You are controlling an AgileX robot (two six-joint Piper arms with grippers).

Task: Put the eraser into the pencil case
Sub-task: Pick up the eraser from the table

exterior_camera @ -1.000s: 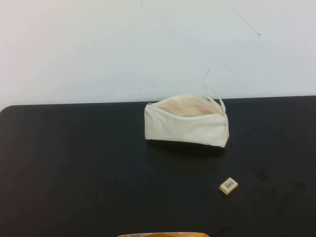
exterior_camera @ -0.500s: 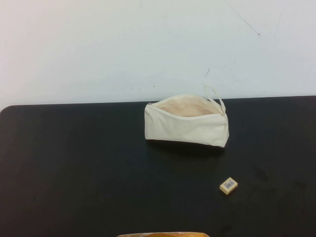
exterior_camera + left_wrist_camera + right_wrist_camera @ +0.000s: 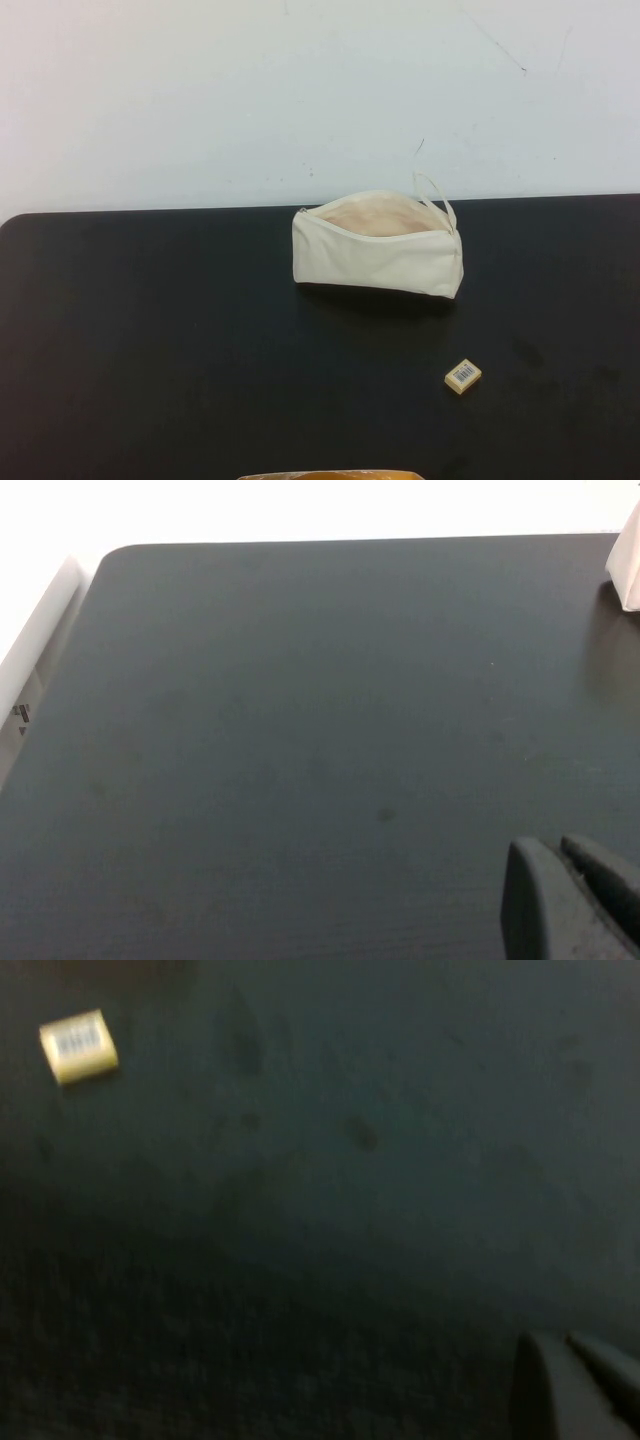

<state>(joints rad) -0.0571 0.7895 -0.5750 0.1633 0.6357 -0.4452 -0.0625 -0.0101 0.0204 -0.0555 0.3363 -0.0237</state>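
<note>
The pencil case (image 3: 378,250) is a cream-white pouch standing at the back middle of the black table (image 3: 150,340). Its zip is open, showing peach lining, and its loop strap is at the right end. One corner of it shows in the left wrist view (image 3: 628,572). The eraser (image 3: 463,376), a tiny tan block with a barcode label, lies in front of and right of the pouch. It also shows in the right wrist view (image 3: 79,1046). My left gripper (image 3: 560,850) is shut and empty over bare table, left of the pouch. My right gripper (image 3: 562,1342) is shut and empty, well apart from the eraser. Neither gripper shows in the high view.
A white wall (image 3: 300,90) rises behind the table's back edge. An orange-tan object (image 3: 330,475) pokes in at the front edge in the high view. The table's rounded left corner (image 3: 115,555) and a white ledge (image 3: 40,630) show in the left wrist view.
</note>
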